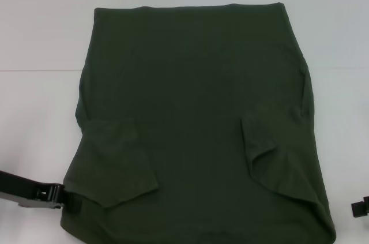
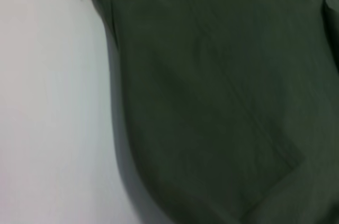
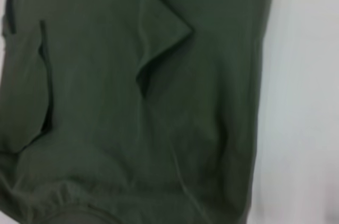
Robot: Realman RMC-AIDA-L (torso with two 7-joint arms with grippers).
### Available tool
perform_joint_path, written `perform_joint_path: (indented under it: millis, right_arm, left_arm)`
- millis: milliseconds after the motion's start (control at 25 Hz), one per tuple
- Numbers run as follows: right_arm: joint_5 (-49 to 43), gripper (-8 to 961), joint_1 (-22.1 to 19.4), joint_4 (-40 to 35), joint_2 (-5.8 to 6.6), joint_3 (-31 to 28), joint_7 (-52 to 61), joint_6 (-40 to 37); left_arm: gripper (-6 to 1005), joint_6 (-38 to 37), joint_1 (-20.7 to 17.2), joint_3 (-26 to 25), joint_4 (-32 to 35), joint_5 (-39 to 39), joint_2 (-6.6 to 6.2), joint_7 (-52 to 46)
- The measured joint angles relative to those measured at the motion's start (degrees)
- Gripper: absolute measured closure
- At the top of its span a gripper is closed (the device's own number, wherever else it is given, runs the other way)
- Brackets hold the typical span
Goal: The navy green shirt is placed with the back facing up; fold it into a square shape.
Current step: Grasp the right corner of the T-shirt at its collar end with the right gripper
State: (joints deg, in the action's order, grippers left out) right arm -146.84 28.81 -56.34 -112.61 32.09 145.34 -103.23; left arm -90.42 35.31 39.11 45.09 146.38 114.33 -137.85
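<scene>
The navy green shirt lies flat on the white table, plain side up, its straight hem at the far end. Both short sleeves are folded inward onto the body, one on the left and one on the right. My left gripper sits at the shirt's near-left edge, touching the cloth. Only a small black part of my right gripper shows at the right border, apart from the shirt. The left wrist view shows the shirt with its curved side edge, and the right wrist view shows the shirt with a folded sleeve corner.
The white table shows bare around the shirt on the left, far and right sides. The shirt's near end runs out of the head view at the bottom.
</scene>
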Motion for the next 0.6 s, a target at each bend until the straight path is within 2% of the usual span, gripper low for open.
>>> perform_joint_path:
  millis: [160, 400, 600]
  right_arm:
    - [-0.37, 89, 0.56, 2.34, -0.64, 0.28, -0.31, 2.27]
    - [-0.47, 88, 1.11, 2.96, -2.29, 2.71, -0.35, 4.74]
    - [-0.44, 88, 1.75, 5.03, -2.65, 4.28, -0.63, 6.59]
  left_arm:
    - [971, 0.02, 0.02, -0.02, 0.00, -0.03, 0.00, 0.29]
    - [971, 0.05, 0.00, -0.08, 0.00, -0.05, 0.00, 0.44]
    - [971, -0.03, 0.03, -0.09, -0.01, -0.06, 0.00, 0.53]
